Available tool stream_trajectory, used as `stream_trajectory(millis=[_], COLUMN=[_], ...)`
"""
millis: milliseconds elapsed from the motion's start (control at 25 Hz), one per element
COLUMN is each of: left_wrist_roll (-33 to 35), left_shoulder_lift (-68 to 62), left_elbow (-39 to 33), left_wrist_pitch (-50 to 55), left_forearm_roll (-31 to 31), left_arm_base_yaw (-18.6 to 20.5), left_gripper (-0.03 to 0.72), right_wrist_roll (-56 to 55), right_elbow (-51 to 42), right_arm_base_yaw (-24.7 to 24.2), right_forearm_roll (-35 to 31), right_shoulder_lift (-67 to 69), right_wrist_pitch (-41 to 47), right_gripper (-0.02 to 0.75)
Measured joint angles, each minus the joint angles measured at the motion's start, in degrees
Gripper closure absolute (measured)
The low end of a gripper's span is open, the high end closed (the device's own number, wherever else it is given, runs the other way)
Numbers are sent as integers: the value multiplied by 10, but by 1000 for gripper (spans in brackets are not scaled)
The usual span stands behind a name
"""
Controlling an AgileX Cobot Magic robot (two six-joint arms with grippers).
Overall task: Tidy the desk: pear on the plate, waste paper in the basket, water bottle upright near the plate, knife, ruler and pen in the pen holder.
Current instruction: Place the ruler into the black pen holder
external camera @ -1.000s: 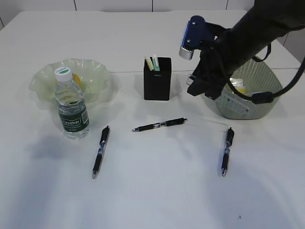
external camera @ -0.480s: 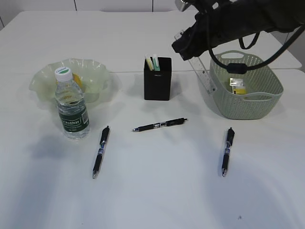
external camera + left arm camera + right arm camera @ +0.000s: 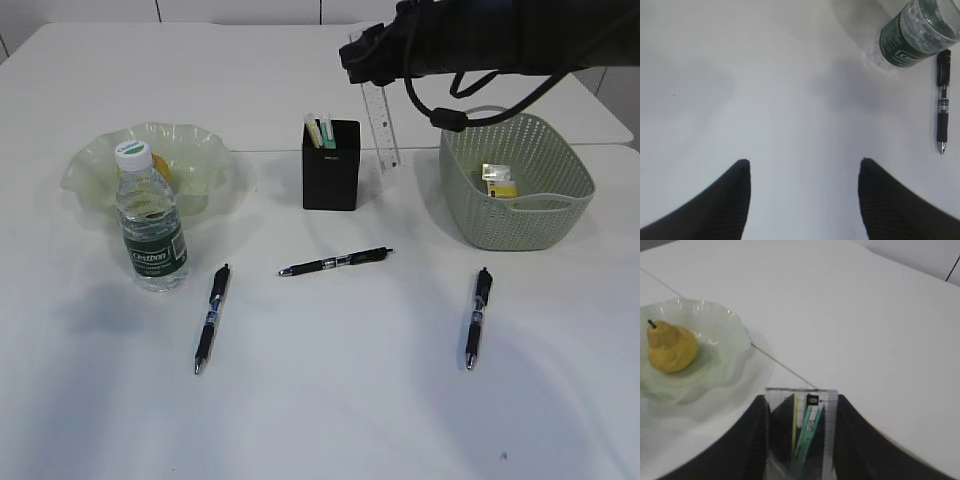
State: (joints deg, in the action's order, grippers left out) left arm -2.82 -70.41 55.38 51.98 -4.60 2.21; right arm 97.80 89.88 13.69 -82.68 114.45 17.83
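My right gripper [image 3: 368, 62] is shut on a clear plastic ruler [image 3: 380, 125] that hangs upright just right of the black pen holder [image 3: 331, 170]. In the right wrist view the ruler [image 3: 801, 430] sits between the jaws [image 3: 800, 415], with the holder's green and yellow items seen through it. The pear [image 3: 669, 346] lies on the pale green plate [image 3: 205, 150]. The water bottle [image 3: 150, 220] stands upright in front of the plate. Three black pens [image 3: 335, 262] [image 3: 211, 318] [image 3: 476, 317] lie on the table. My left gripper [image 3: 802, 165] is open and empty above bare table.
A green mesh basket [image 3: 520, 215] at the right holds yellowish paper [image 3: 498, 180]. The left wrist view shows the bottle's base [image 3: 912, 42] and one pen [image 3: 942, 100] at its right edge.
My right arm has lifted from the basket's left side and swung left, carrying the ruler from a slant beside the basket to upright beside the pen holder.
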Motion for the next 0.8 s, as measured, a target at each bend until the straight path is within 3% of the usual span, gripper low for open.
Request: stream_trajectory(millis=[160, 360, 800], left_wrist_roll=[0, 0, 0], left_shoulder_lift=[0, 0, 0], left_elbow=[0, 0, 0], left_wrist_pitch=[7, 11, 11], left_forearm_roll=[0, 0, 0], left_arm_base_yaw=[0, 0, 0], left_gripper=[214, 214, 214], right_wrist_roll=[62, 104, 131], right_elbow=[45, 93, 188], right_arm_base_yaw=[0, 0, 0], right_forearm_roll=[-96, -163, -186], right_shoulder_lift=[33, 78, 147], right_wrist_pitch=[0, 16, 40], right_gripper=[467, 467, 467])
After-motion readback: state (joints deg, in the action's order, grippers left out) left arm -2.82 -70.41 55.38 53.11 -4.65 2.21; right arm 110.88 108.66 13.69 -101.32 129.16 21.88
